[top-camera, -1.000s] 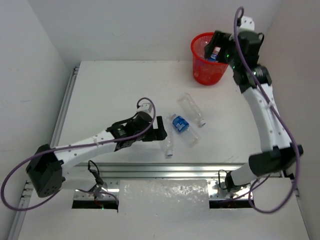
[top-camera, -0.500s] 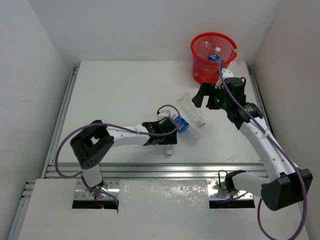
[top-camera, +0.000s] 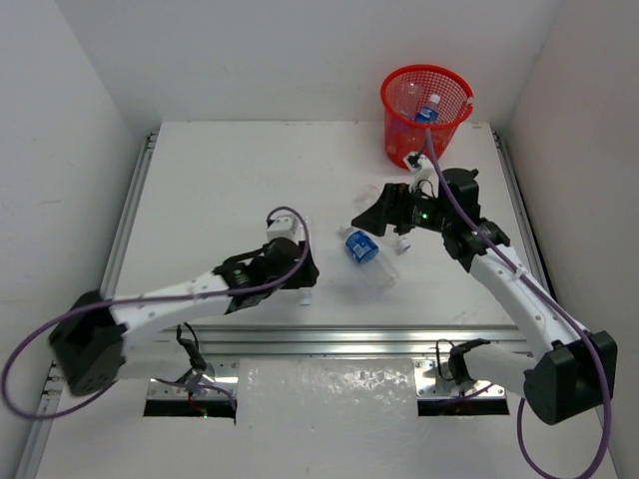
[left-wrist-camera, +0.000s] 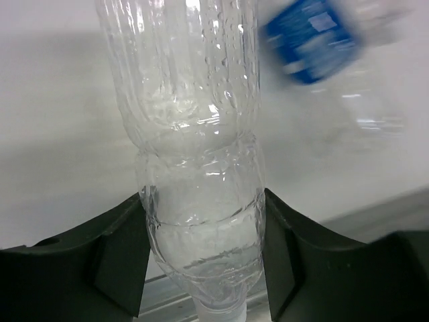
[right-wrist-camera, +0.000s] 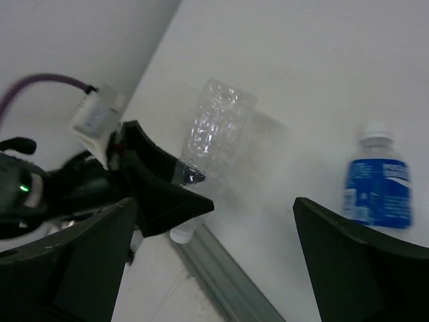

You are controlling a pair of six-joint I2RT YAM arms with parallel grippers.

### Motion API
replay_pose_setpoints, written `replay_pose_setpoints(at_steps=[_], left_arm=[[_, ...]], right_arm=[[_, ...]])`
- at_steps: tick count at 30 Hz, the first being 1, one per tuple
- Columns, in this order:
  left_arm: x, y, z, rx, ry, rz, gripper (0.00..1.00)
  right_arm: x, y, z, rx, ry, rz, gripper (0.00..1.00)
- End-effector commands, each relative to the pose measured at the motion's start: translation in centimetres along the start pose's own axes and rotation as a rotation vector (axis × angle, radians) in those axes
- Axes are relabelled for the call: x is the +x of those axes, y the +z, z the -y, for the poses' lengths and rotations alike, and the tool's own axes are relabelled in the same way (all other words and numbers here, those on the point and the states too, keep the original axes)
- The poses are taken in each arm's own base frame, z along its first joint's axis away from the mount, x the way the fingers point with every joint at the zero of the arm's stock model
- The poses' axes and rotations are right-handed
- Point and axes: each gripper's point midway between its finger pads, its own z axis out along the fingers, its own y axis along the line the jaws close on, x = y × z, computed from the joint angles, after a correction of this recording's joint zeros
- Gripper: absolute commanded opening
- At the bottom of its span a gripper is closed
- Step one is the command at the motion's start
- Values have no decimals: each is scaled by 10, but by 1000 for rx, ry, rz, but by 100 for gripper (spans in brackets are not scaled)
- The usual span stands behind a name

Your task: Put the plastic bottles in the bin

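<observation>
My left gripper (left-wrist-camera: pixel 204 258) is shut on a plain clear plastic bottle (left-wrist-camera: pixel 198 168), its pads pressed on both sides just above the white cap. In the top view that gripper (top-camera: pixel 303 279) is near the table's front rail. A blue-labelled bottle (top-camera: pixel 360 247) lies on the table to its right and also shows in the left wrist view (left-wrist-camera: pixel 312 37). My right gripper (top-camera: pixel 377 212) hovers open above the table middle, nothing between its fingers (right-wrist-camera: pixel 87 258). It looks down on the held bottle (right-wrist-camera: pixel 216 131) and the blue-labelled one (right-wrist-camera: pixel 375 182). The red mesh bin (top-camera: pixel 399 145) holds a blue-labelled bottle (top-camera: pixel 429 110).
Another clear bottle's cap end (top-camera: pixel 402 242) sticks out from under the right wrist. A metal rail (top-camera: pixel 329 337) runs along the table's front edge. White walls close in the back and both sides. The bin stands at the back right corner.
The left gripper closed on the plain bottle and drew it back to the left. The right arm came from over the bin down to the table's middle, still open.
</observation>
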Motion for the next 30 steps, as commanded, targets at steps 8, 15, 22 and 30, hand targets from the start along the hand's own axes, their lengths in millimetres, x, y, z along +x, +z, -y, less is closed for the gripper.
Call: replay_pose_setpoints(at_steps=[8, 15, 22, 30], left_arm=[[-53, -146, 96, 899, 148, 378, 3], [-53, -163, 111, 1012, 168, 382, 8], [-77, -153, 91, 808, 119, 418, 98], [-99, -134, -37, -14, -39, 360, 100]], right_arm=[[-3, 14, -109, -577, -55, 10, 99], [12, 15, -147, -739, -108, -45, 83], [17, 46, -102, -457, -68, -64, 0], [-115, 32, 6, 87, 10, 273, 0]])
